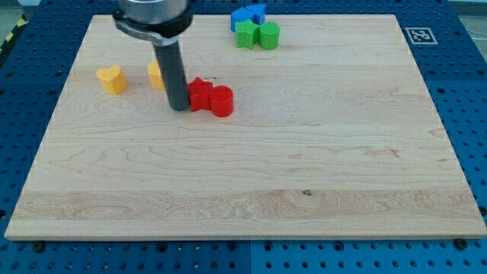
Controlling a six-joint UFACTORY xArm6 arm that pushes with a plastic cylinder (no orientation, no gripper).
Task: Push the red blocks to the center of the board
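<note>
Blue perforated metal surrounds a pale wooden tabletop (304,167) that fills most of the frame, with a small black-and-white marker (418,35) at its upper right corner.

My tip (179,107) touches down in the upper left part of the tabletop, at the end of a dark upright rod (172,72). The arm has no fingers, so nothing opens, closes or grips.

Two red blocks lie just to the right of my tip, touching each other. The nearer red block (200,94) sits against the rod's lower end; its shape is hard to make out. The rounded red block (221,101) is on its right side. Both lie up and to the left of the tabletop's middle.

A yellow heart-shaped block (111,79) rests further left, well apart. Another yellow block (155,74) is partly hidden behind the rod.

At the top edge, two blue blocks sit above two green blocks: a green star-like block (245,33) and a green rounded block (269,34), side by side and touching.
</note>
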